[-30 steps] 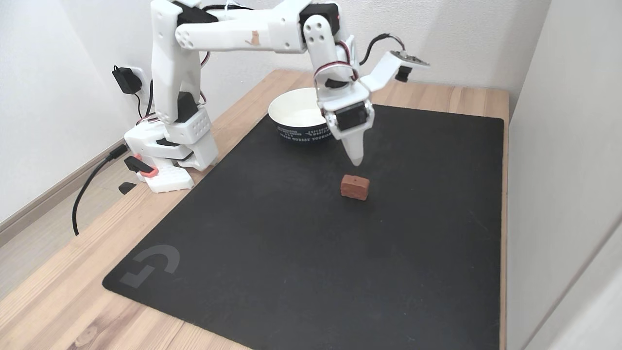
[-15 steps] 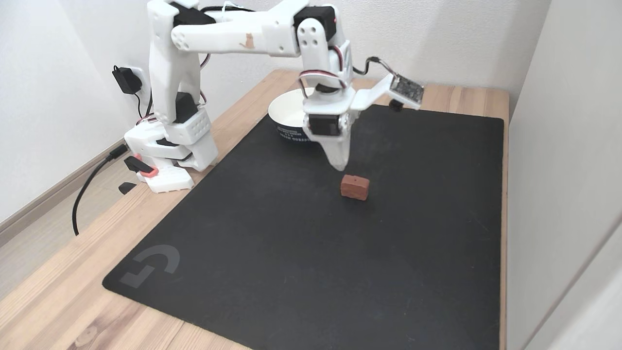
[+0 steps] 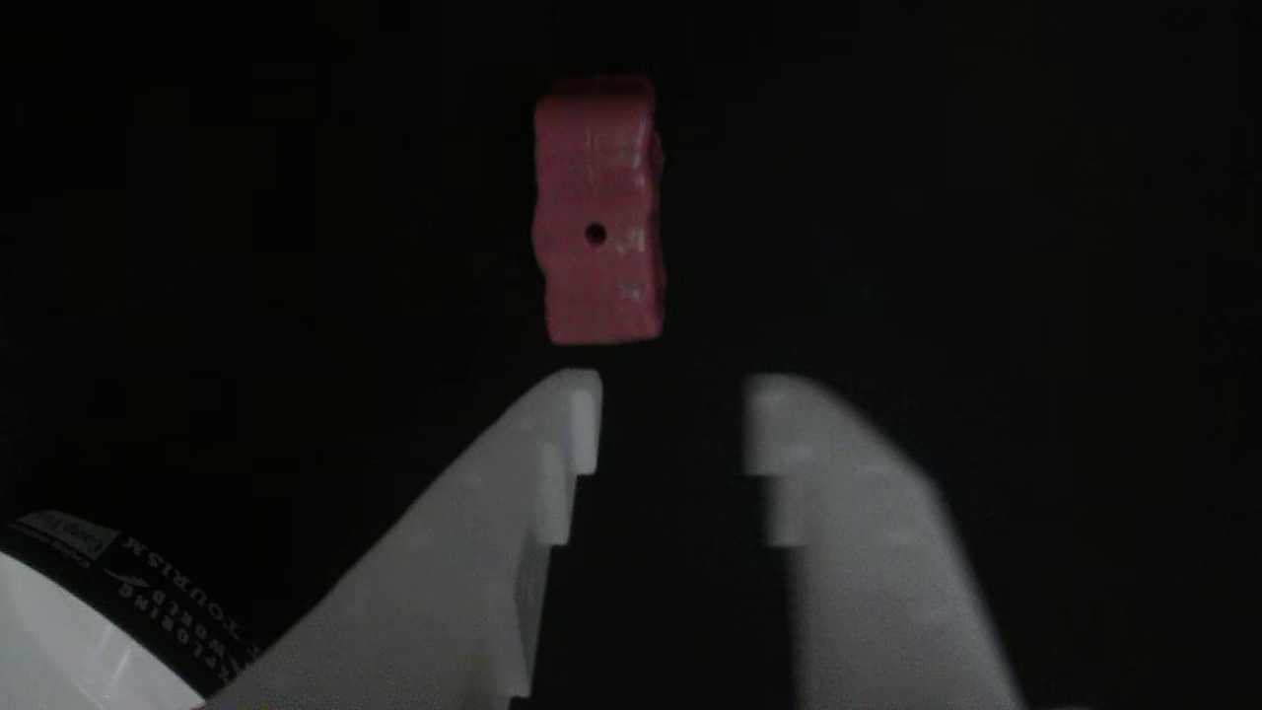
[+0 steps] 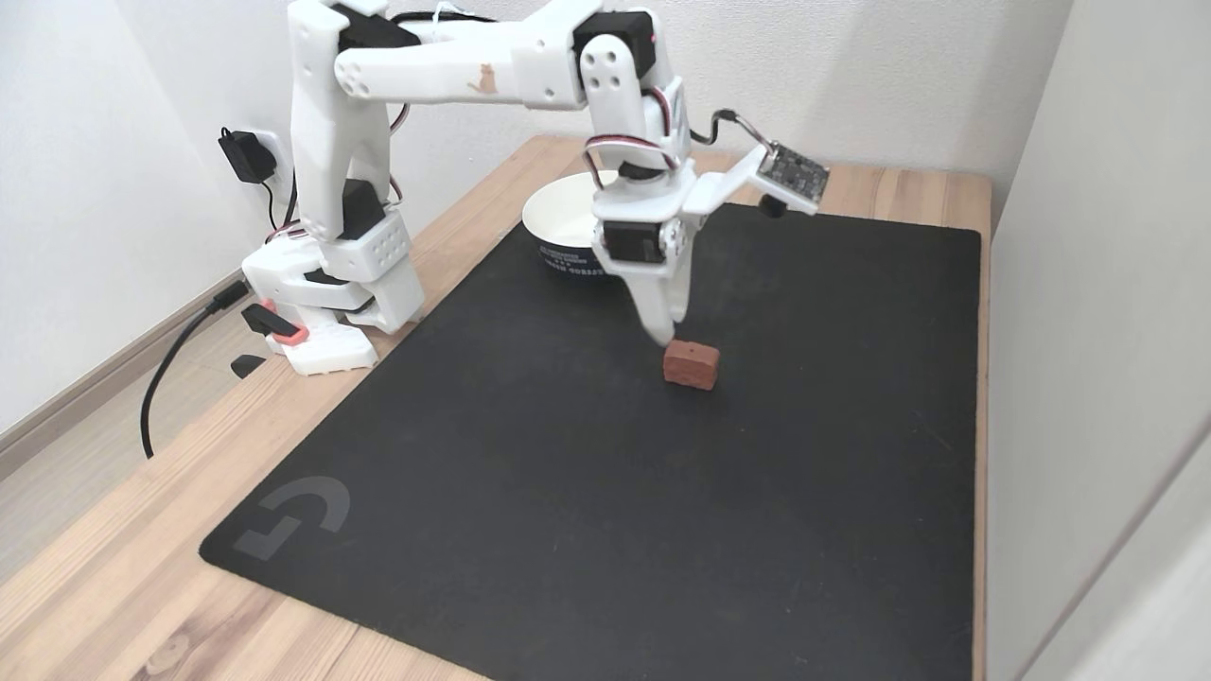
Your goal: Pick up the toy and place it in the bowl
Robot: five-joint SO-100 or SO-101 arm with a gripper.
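Since half a second earlier the gripper (image 4: 666, 336) moved beside the toy (image 4: 691, 365), jaws spread; best nudged forward to straddle it before closing.

Toy (image 4: 691, 365) on mat (image 4: 530, 492), bowl (image 4: 566, 227) behind, fingers (image 4: 662, 333) between.

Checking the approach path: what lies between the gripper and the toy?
Nothing but bare black mat. In the other view, the open gripper sits just short of the toy, a dark strip between them.
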